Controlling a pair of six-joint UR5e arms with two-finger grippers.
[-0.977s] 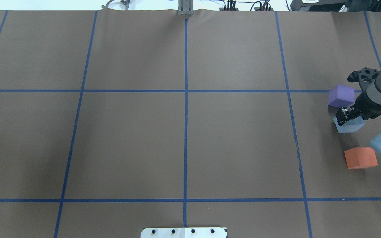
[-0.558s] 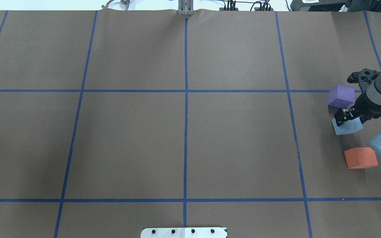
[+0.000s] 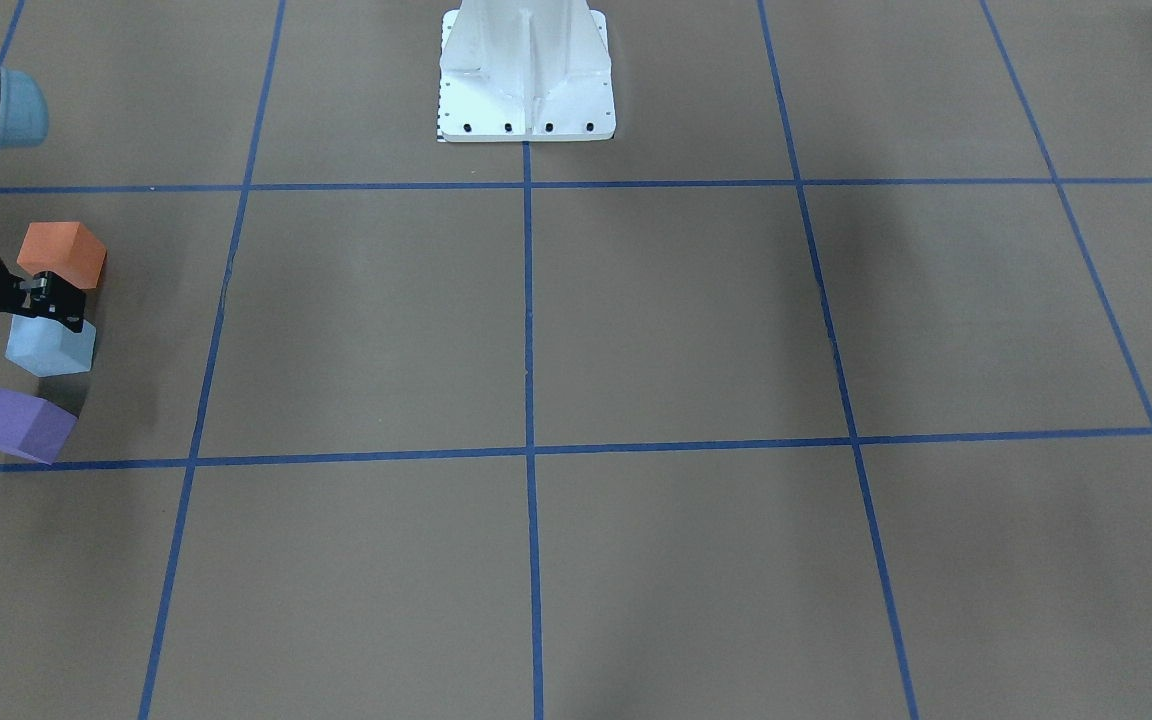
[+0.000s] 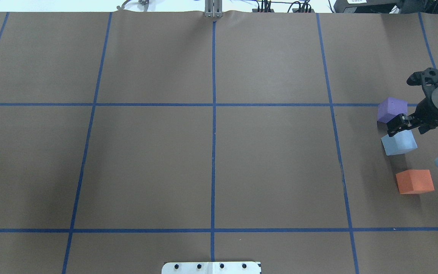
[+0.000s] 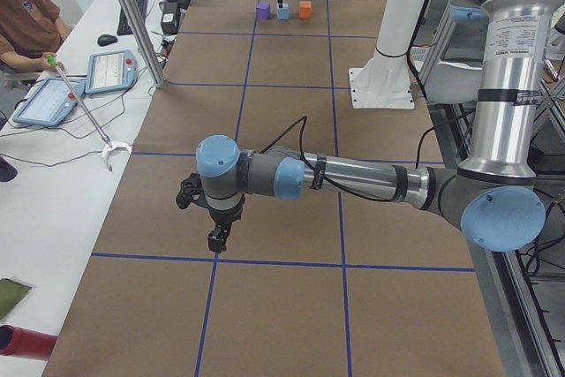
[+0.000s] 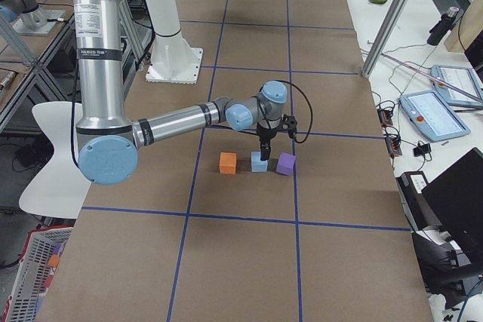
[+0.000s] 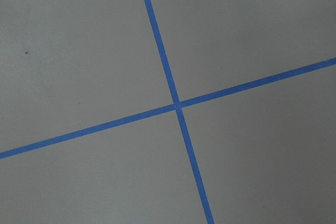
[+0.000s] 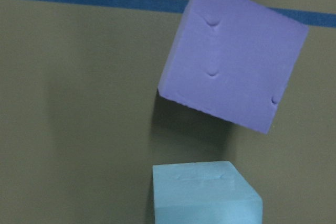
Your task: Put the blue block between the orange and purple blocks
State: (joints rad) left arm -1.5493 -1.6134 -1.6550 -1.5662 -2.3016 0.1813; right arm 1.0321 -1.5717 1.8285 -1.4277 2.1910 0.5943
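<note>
The light blue block (image 4: 399, 144) rests on the table between the purple block (image 4: 392, 109) and the orange block (image 4: 414, 181), at the far right of the overhead view. My right gripper (image 4: 397, 127) hovers just above the blue block's purple-side edge, open and empty. From the front, the blue block (image 3: 51, 347) sits under the gripper (image 3: 56, 300), with orange (image 3: 61, 253) and purple (image 3: 23, 425) on either side. The right wrist view shows purple (image 8: 233, 56) and blue (image 8: 205, 192). My left gripper (image 5: 216, 240) shows only in the exterior left view, above bare table; I cannot tell whether it is open or shut.
The white robot base plate (image 3: 526, 70) stands at the table's robot side. Blue tape lines (image 4: 213, 133) grid the brown table. The three blocks lie close to the table's right end. Tablets (image 5: 110, 72) and an operator sit beside the table's far side.
My right gripper has let go of the blue block, risen off it and drawn back toward the purple block. The blue block stays on the table.
</note>
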